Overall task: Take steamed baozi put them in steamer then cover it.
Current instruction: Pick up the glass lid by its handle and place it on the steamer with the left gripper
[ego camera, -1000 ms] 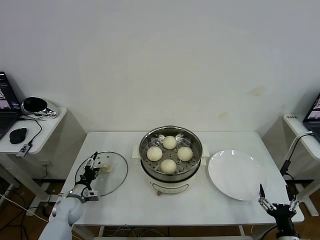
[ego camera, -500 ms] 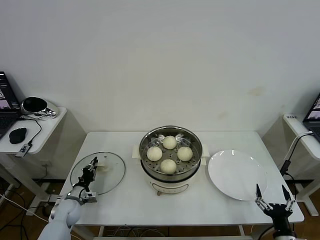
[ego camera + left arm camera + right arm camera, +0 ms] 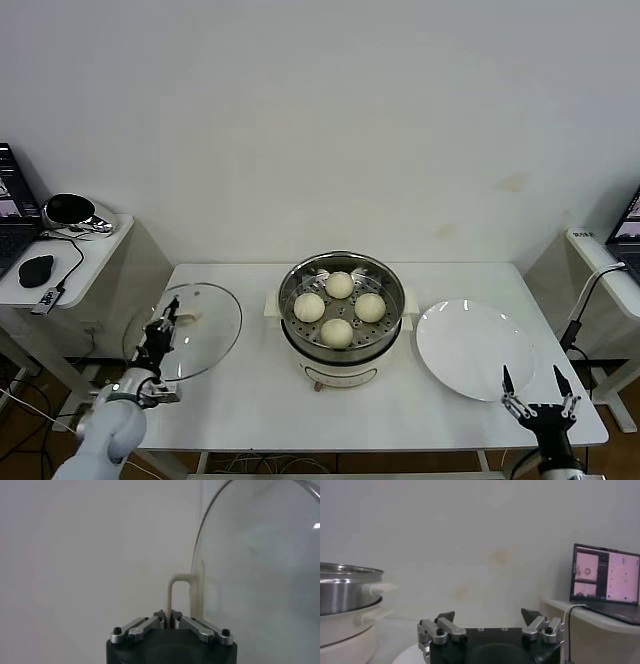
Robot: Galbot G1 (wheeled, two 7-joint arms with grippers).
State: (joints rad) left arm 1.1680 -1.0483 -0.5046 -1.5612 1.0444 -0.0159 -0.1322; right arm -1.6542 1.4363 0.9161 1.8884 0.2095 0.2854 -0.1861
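Several cream-white baozi (image 3: 338, 300) sit on the perforated tray inside the steel steamer (image 3: 341, 266), which stands uncovered at the table's middle. My left gripper (image 3: 165, 321) is shut on the cream-white handle (image 3: 179, 593) of the glass cover (image 3: 195, 330) and holds the cover tilted above the table's left end. In the left wrist view the cover (image 3: 260, 570) stands on edge beside the jaws. My right gripper (image 3: 537, 388) is open and empty at the table's front right corner; it shows in the right wrist view (image 3: 488, 616) too.
A flat white plate (image 3: 472, 349) lies right of the steamer. A side table with a mouse (image 3: 36, 270) and headset (image 3: 68, 210) stands at the left. A laptop (image 3: 605, 582) sits on a stand at the right. The steamer's wall (image 3: 345, 596) shows in the right wrist view.
My left gripper has lifted the cover off the table, tilting it and carrying it left and up. My right gripper has shifted slightly left along the front edge.
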